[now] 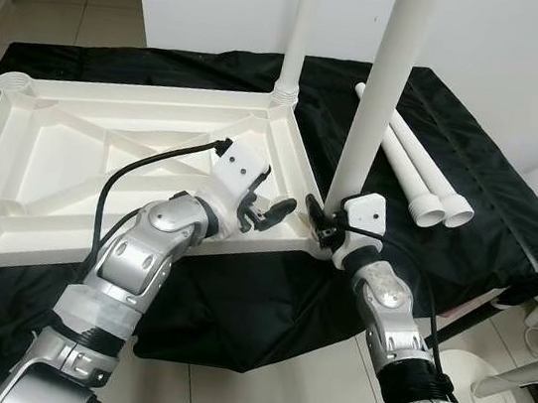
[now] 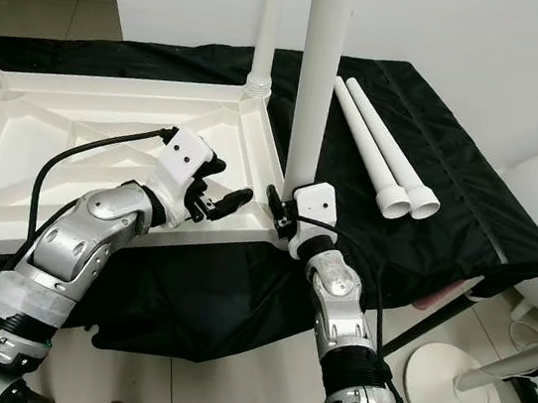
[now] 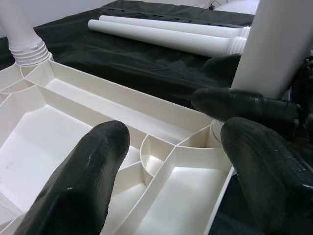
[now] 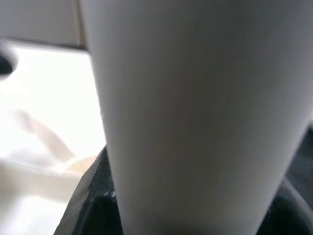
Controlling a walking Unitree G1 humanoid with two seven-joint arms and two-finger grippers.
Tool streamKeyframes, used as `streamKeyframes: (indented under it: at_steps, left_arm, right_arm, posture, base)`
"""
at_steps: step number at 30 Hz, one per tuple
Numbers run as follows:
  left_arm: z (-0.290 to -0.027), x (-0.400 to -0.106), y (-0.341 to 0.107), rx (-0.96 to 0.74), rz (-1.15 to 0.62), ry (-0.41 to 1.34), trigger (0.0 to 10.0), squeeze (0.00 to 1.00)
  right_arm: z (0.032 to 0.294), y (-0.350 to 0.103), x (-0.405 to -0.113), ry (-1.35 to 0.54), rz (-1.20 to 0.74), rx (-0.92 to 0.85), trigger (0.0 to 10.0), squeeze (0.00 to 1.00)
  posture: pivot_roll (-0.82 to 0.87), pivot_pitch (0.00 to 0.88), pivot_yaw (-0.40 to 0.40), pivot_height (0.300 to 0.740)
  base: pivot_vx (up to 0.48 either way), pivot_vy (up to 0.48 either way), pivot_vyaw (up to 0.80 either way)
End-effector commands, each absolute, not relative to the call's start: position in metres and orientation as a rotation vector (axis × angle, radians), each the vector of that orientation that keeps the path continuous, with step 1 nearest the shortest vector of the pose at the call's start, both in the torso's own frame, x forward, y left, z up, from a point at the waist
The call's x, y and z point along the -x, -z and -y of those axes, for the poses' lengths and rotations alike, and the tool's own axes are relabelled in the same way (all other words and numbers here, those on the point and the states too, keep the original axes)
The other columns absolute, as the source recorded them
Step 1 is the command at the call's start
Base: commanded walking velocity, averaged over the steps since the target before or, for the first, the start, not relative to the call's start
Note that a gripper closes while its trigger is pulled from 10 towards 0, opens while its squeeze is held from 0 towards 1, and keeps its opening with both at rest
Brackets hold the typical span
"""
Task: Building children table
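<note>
Here we see the white plastic tabletop (image 1: 103, 168) lying upside down on a black cloth (image 1: 456, 158), its ribbed underside facing up. Our right gripper (image 1: 324, 221) sits at the tabletop's near right corner, its black fingers pinched around the base of an upright white leg (image 1: 380, 87) that stands in that corner's socket. In the right wrist view the leg fills the space between the fingers, pressed close against the gripper body, and the pale tabletop is a blur to one side.

Our left gripper (image 1: 272, 212) hovers just beside the right one, over the tabletop's near edge, with its fingers spread and nothing between them. In the left wrist view the two fingers (image 3: 83, 181) straddle the ribbed corner, and just ahead of them are the held leg and the dark fingers of the right gripper wrapped around it.

Beyond the left gripper, at the tabletop's far right corner, a second leg (image 1: 301, 26) stands upright in its threaded socket. Past the right gripper, two loose legs (image 1: 419, 168) lie side by side on the cloth, touching each other, their threaded ends pointing toward us. An open socket (image 1: 12, 82) shows at the tabletop's far left corner.
</note>
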State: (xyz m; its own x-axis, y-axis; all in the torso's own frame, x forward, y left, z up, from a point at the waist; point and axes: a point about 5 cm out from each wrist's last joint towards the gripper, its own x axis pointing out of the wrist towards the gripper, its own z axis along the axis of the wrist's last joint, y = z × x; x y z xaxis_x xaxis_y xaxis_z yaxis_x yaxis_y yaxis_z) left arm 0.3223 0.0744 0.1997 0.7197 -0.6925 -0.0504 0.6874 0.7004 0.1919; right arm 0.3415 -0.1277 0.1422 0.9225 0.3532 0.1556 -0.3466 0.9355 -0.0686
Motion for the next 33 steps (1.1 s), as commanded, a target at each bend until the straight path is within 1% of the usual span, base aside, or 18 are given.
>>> streamKeyframes:
  at_steps: [1,7,15,22,24,27,28,29,31,33]
  left_arm:
    - [-0.071,-0.321,-0.201,-0.214,0.030,0.803,10.0,0.00]
    - [-0.072,-0.321,-0.201,-0.217,0.030,0.800,10.0,0.00]
    - [-0.073,-0.321,-0.201,-0.217,0.027,0.797,10.0,0.00]
    - [-0.073,-0.320,-0.200,-0.217,0.026,0.794,10.0,0.00]
    - [-0.073,-0.320,-0.200,-0.216,0.026,0.793,10.0,0.00]
    - [-0.073,-0.320,-0.200,-0.215,0.027,0.793,10.0,0.00]
    - [-0.073,-0.321,-0.200,-0.214,0.027,0.792,10.0,0.00]
    - [-0.073,-0.321,-0.200,-0.214,0.027,0.792,10.0,0.00]
    - [-0.072,-0.321,-0.200,-0.213,0.027,0.791,10.0,0.00]
    - [-0.072,-0.321,-0.200,-0.213,0.027,0.791,10.0,0.00]
  right_arm:
    - [0.133,-0.107,-0.336,-0.332,-0.011,-0.025,10.0,0.00]
    - [0.133,-0.104,-0.337,-0.299,-0.039,-0.079,10.0,0.00]
    - [0.137,-0.097,-0.338,-0.268,-0.081,-0.101,10.0,0.00]
    - [0.136,-0.099,-0.335,-0.251,-0.050,-0.072,10.0,0.00]
    - [0.131,-0.104,-0.334,-0.216,0.003,-0.041,10.0,0.00]
    - [0.129,-0.109,-0.334,-0.127,0.039,-0.058,10.0,0.00]
    - [0.130,-0.108,-0.334,-0.063,0.031,-0.078,10.0,0.00]
    - [0.130,-0.108,-0.334,-0.063,0.031,-0.078,10.0,0.00]
    - [0.133,-0.106,-0.335,0.014,0.016,-0.107,10.0,0.00]
    - [0.133,-0.106,-0.335,0.014,0.016,-0.107,10.0,0.00]
  posture:
    - [0.02,0.061,0.000,0.740]
    - [0.03,0.066,0.000,0.740]
    - [0.03,0.069,-0.001,0.740]
    - [0.03,0.072,-0.002,0.740]
    - [0.03,0.073,-0.002,0.740]
    - [0.03,0.073,-0.002,0.740]
    - [0.03,0.073,-0.002,0.740]
    - [0.03,0.073,-0.002,0.740]
    - [0.02,0.073,-0.006,0.740]
    - [0.02,0.073,-0.006,0.740]
  base:
    - [0.000,0.000,0.00]
    - [0.000,0.000,0.00]
    - [0.000,0.000,0.00]
    - [0.000,0.000,0.00]
    - [0.000,0.000,0.00]
    - [0.000,0.000,0.00]
    - [0.000,0.000,0.00]
    - [0.000,0.000,0.00]
    - [0.000,0.000,0.00]
    - [0.000,0.000,0.00]
